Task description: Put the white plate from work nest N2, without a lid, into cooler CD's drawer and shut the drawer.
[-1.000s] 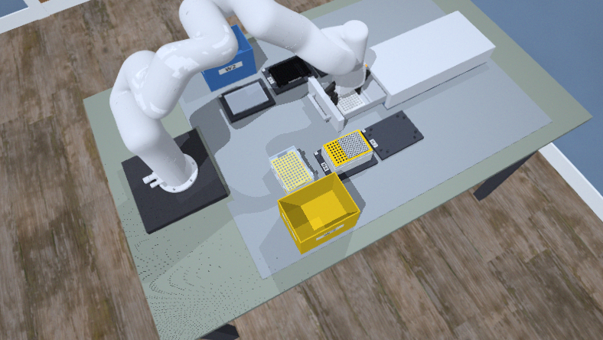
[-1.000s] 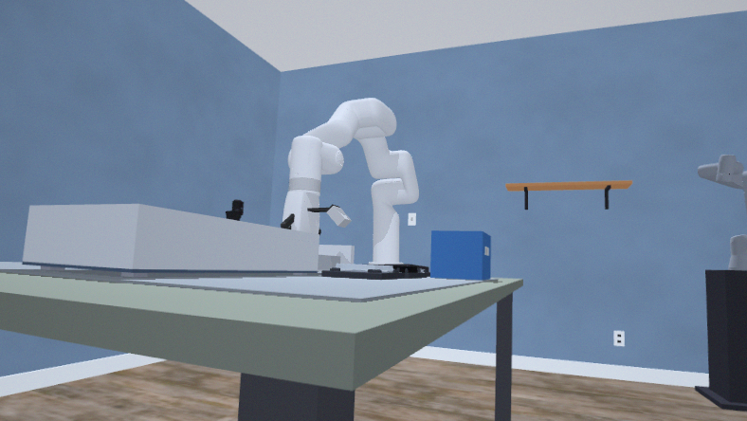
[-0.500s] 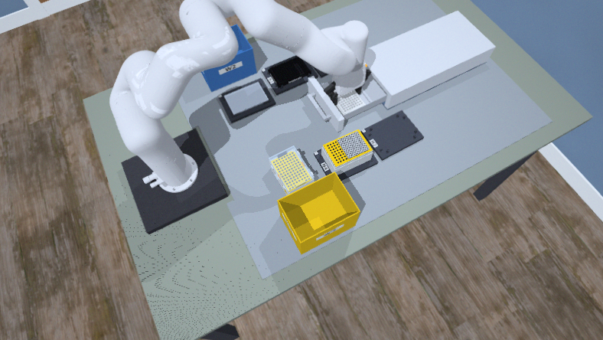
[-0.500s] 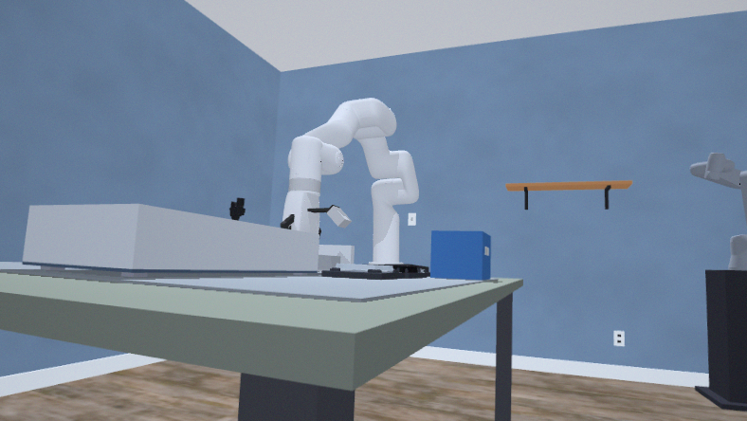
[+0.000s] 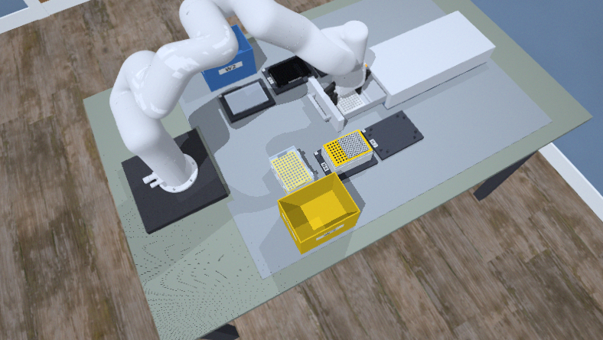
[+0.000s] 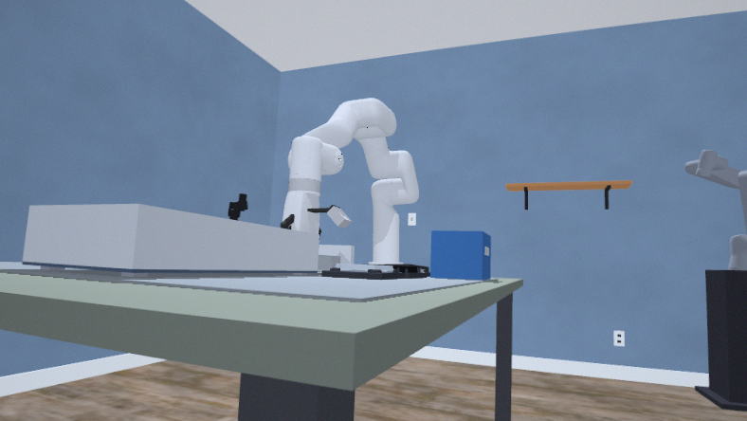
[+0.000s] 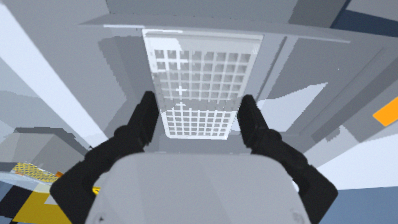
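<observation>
So the tool (image 7: 199, 117) is spread all the way open right now and has hold of nothing. In the wrist view the two black fingers stand on either side of the white plate (image 7: 200, 85), each with a thin gap to the plate's edge, so they're just beside it, not clamped on it.

The white plate (image 5: 350, 102) is down inside the open drawer (image 5: 376, 90) of the cooler (image 5: 430, 54), upper middle of the top view, well openings facing up. It looks flat as far as I can tell. I can't make out the ribs, so I can't tell which of the two places it sits in. The arm's wrist covers part of the drawer from above.

The drawer's front panel with its bar handle (image 5: 317, 107) is pulled out toward the centre of the bench (image 5: 561, 105). There's an orange patch at the right edge of the wrist view, probably the lamp (image 7: 386, 112), lit.

Elsewhere in the top view: the yellow bin (image 5: 319, 211) sits lower middle, the blue bin (image 5: 229, 67) upper left, and the yellow tip box (image 5: 348, 148) between them, right of centre.
</observation>
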You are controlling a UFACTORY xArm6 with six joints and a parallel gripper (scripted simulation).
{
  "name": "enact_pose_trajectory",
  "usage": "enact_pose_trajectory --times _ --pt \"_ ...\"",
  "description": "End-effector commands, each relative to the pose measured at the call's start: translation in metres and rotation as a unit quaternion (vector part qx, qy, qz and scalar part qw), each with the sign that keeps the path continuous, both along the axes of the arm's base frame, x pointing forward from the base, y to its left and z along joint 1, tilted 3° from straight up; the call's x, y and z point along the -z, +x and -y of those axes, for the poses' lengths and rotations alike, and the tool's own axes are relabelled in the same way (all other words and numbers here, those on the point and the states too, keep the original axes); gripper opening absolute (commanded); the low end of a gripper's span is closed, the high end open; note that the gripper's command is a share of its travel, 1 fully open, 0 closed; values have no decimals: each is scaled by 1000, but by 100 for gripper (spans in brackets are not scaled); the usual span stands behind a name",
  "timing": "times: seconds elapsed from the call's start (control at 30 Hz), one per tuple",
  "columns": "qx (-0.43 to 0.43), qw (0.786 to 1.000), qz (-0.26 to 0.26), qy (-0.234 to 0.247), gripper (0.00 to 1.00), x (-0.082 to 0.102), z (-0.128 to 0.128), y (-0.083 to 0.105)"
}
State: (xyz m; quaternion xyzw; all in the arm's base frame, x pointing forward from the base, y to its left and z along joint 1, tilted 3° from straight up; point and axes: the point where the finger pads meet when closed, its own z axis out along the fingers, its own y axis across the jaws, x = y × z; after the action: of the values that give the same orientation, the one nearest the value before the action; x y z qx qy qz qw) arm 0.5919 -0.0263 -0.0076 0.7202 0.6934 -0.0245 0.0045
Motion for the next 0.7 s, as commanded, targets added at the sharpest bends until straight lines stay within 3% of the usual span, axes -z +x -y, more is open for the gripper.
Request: enact_pose_trajectory --times 0.0,0.47,0.67 --pt "0 1000 3 0 100 -2 0 2" --pt "0 1000 3 0 100 -2 0 2" --pt "0 1000 3 0 100 -12 0 2"
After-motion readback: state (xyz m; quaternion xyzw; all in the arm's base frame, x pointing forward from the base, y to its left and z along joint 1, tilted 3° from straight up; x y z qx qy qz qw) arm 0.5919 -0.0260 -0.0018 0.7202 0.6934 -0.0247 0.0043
